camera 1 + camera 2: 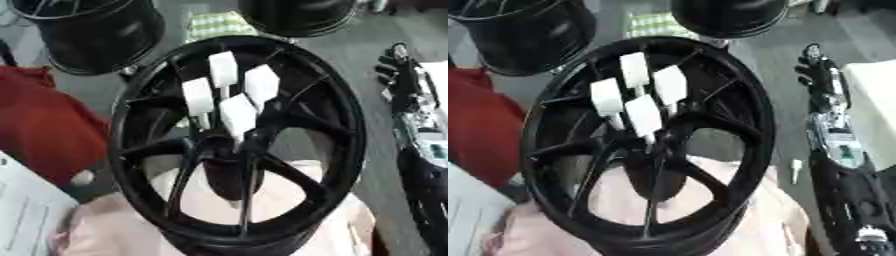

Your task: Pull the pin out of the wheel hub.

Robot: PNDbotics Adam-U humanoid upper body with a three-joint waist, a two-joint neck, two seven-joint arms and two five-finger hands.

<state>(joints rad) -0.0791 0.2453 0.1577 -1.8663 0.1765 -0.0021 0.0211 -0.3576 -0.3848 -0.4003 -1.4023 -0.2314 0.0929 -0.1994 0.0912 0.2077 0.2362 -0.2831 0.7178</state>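
A black wheel hub [238, 145] fills the middle of the view, tilted up toward the camera, its rim running close to the lower edge. Four white pins [236, 114] stand clustered at its centre, their blocky heads nearly touching. The right robot hand [817, 67] hangs at the right edge, well apart from the rim, fingers relaxed and holding nothing; grey counter [785, 65] lies between them. One small white pin [795, 169] lies beside that arm. Two more black wheels [92, 30] crowd the top edge.
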